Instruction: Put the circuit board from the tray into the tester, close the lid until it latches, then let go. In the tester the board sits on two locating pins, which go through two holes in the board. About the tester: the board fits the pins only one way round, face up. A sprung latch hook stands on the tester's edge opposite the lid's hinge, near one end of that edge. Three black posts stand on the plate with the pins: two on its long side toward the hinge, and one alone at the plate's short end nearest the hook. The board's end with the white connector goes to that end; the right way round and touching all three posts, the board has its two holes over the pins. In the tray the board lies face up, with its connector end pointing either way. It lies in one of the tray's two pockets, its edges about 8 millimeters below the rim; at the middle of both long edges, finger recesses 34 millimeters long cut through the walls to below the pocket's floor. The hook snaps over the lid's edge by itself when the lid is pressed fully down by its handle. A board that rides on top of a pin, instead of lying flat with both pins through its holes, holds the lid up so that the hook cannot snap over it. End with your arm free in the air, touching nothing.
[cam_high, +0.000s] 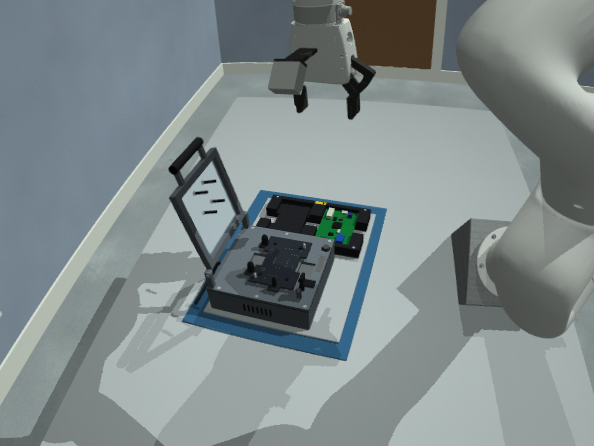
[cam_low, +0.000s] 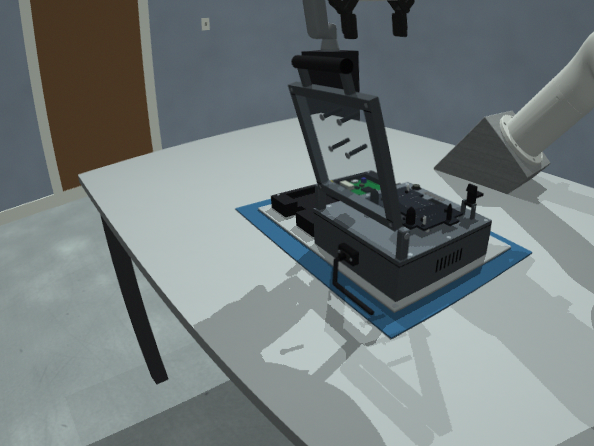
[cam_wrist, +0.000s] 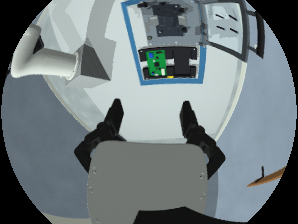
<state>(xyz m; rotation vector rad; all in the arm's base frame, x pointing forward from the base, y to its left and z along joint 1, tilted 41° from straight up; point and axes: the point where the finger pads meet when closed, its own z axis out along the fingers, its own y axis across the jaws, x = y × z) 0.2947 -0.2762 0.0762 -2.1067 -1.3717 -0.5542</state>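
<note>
The green circuit board (cam_high: 339, 225) lies face up in the right pocket of the black tray (cam_high: 315, 220), behind the tester; it also shows in the wrist view (cam_wrist: 156, 63). The dark tester (cam_high: 272, 277) stands in front with its lid (cam_high: 207, 205) swung open and upright, its black handle (cam_high: 186, 156) on top. The plate with pins and black posts (cam_high: 280, 260) is bare. The latch hook (cam_low: 471, 195) stands on the tester's edge opposite the hinge. My gripper (cam_high: 326, 106) is open and empty, high above the table behind the tray; it shows in the wrist view (cam_wrist: 152, 119) too.
Tester and tray sit on a blue mat (cam_high: 295, 280). The arm's grey base block (cam_high: 475, 262) stands to the right. A black cable (cam_low: 350, 285) hangs from the tester's side. The table's edge (cam_low: 150, 240) is on the left in the exterior view.
</note>
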